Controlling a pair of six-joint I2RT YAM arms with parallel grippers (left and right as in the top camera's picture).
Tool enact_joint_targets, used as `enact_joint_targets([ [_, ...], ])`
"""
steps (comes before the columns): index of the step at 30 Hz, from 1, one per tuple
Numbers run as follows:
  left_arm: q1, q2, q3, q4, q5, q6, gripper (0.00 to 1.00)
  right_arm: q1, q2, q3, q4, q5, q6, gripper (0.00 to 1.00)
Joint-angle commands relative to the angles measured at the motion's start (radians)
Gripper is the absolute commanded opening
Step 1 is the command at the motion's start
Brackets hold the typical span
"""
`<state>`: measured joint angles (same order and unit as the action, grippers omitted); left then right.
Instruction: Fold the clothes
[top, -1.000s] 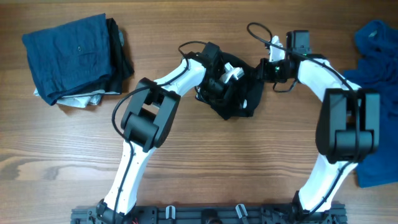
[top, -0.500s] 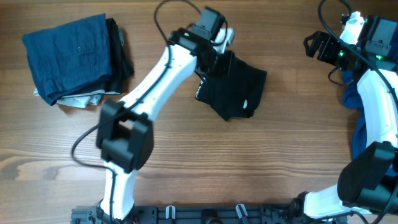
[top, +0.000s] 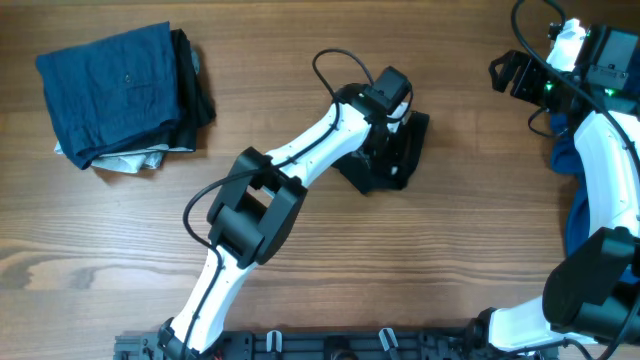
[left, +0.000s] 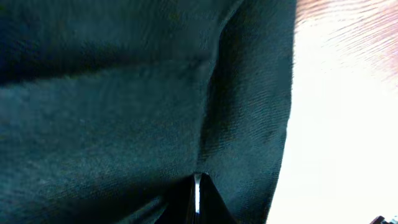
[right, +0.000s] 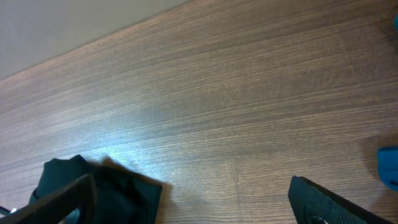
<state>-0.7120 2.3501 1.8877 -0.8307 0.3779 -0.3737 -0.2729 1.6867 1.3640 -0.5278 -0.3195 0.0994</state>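
Nearest us, along the right edge of the table (top: 400, 270), a blue garment (top: 562, 158) lies mostly hidden behind the right arm (top: 600, 160) and is cut off by the frame. In the middle, toward the far edge, the black shirt (top: 405, 168) lies crumpled, with the left gripper (top: 388, 130) down on it. Dark cloth fills that wrist view and only one finger tip (left: 198, 190) shows, so we cannot tell whether it grips. At the far left corner sits a folded stack (top: 110, 90), blue on top. Near the far right corner the right gripper (top: 508, 75) hangs with its fingers (right: 65, 198) spread wide, holding nothing.
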Motion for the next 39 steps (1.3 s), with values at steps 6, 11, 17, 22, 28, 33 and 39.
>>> enact_joint_targets([
  [6,0.018,0.082,-0.006,-0.268,-0.35,0.064,0.04,0.003,0.012,0.004,0.0,0.012,-0.011,0.99],
  [11,0.076,0.082,-0.006,-0.475,-0.853,0.079,0.04,0.003,0.012,0.004,0.0,0.012,-0.01,0.99],
  [17,0.23,0.073,0.006,-0.457,-0.943,0.09,0.22,0.003,0.012,0.004,0.0,0.012,-0.011,0.99],
  [22,0.351,0.0,0.133,-0.458,-0.645,0.13,0.43,0.003,0.012,0.004,0.0,0.012,-0.011,0.99],
  [28,0.402,-0.179,0.202,-0.469,-0.375,0.108,0.74,0.003,0.012,0.004,0.0,0.012,-0.011,0.99],
  [33,0.397,-0.204,0.188,-0.466,-0.068,0.075,1.0,0.003,0.012,0.004,0.0,0.012,-0.011,0.99],
  [39,0.327,-0.201,0.126,-0.437,-0.084,-0.016,1.0,0.003,0.012,0.004,0.0,0.012,-0.011,1.0],
])
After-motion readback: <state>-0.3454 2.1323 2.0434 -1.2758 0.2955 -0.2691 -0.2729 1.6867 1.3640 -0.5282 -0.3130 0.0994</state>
